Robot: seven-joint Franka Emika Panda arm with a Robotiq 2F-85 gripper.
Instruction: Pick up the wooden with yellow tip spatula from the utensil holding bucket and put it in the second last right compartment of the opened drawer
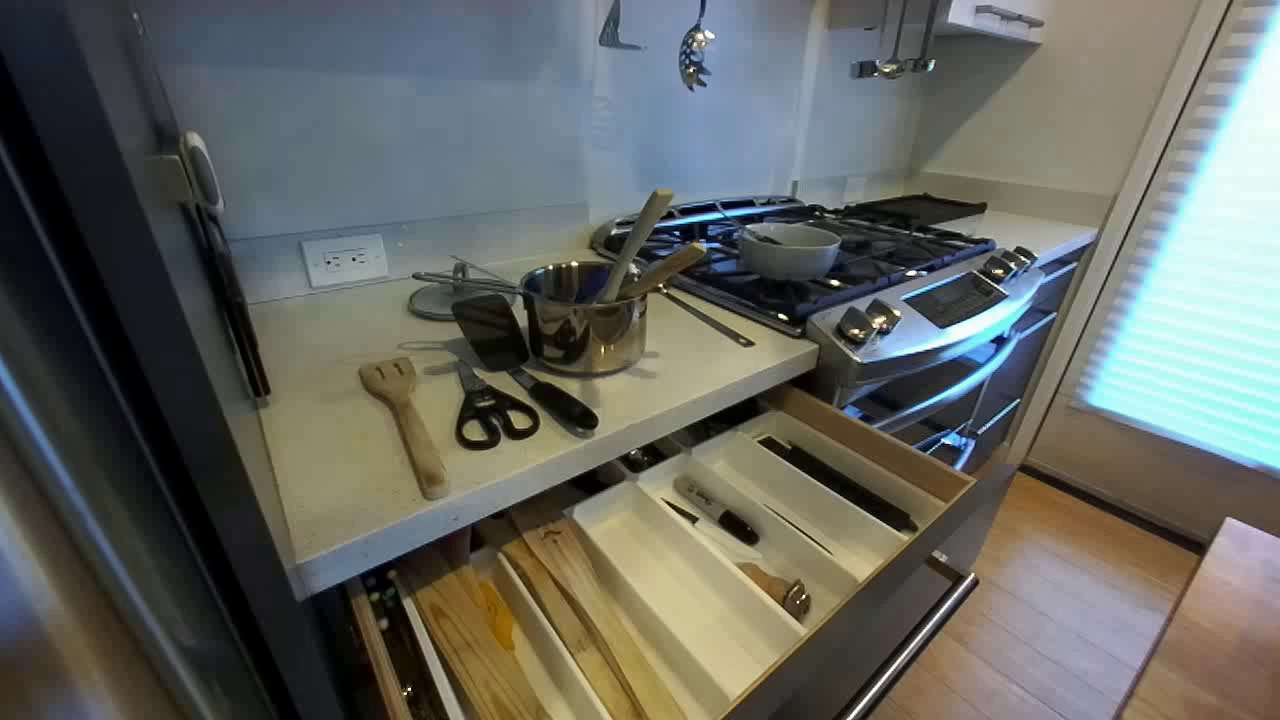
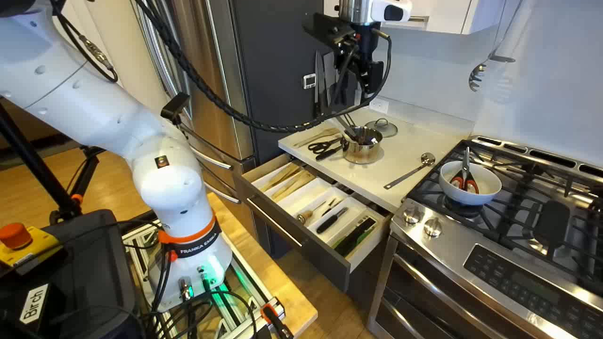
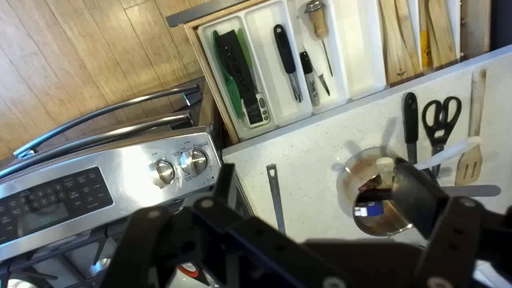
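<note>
Behind the counter's front edge, wooden handles slant from the pot, below the parted gripper, toward one jaw.

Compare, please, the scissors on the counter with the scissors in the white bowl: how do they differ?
Colour: the counter scissors have black handles; the bowl scissors show orange-red on theirs.
Pose: the counter scissors lie flat on the counter, while the bowl scissors stand tilted, handles down inside the white bowl and blades rising past its rim.
Shared: both have two handles and grey blades.
</note>
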